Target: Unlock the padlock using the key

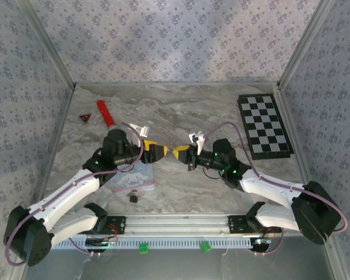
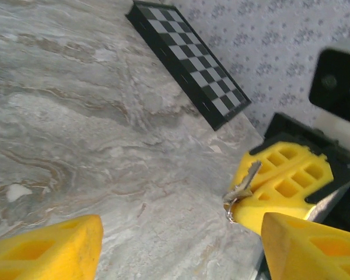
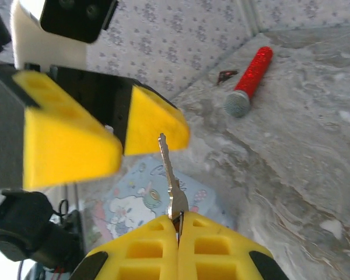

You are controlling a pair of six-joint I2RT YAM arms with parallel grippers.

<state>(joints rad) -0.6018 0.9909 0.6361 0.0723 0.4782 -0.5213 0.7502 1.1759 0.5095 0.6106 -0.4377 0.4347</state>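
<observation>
My right gripper (image 1: 178, 154) (image 3: 178, 219) is shut on the bow of the small silver key (image 3: 170, 172), whose blade sticks out toward the left gripper. In the left wrist view the key (image 2: 245, 184) and its ring lie against the right gripper (image 2: 280, 181). My left gripper (image 1: 158, 153) (image 2: 181, 251) faces it above the table's middle, jaws apart with nothing between them; its yellow fingers (image 3: 154, 116) sit just beyond the key's tip. The padlock (image 1: 133, 197), a tiny dark block, lies on the table near the front edge, beside the tin.
A pale blue cartoon-printed tin (image 1: 131, 182) (image 3: 140, 201) lies under the left arm. A red cylinder with a grey tip (image 1: 105, 112) (image 3: 251, 79) and a small red triangle (image 1: 84, 118) lie at the back left. A checkerboard (image 1: 263, 125) (image 2: 192, 64) sits at the back right.
</observation>
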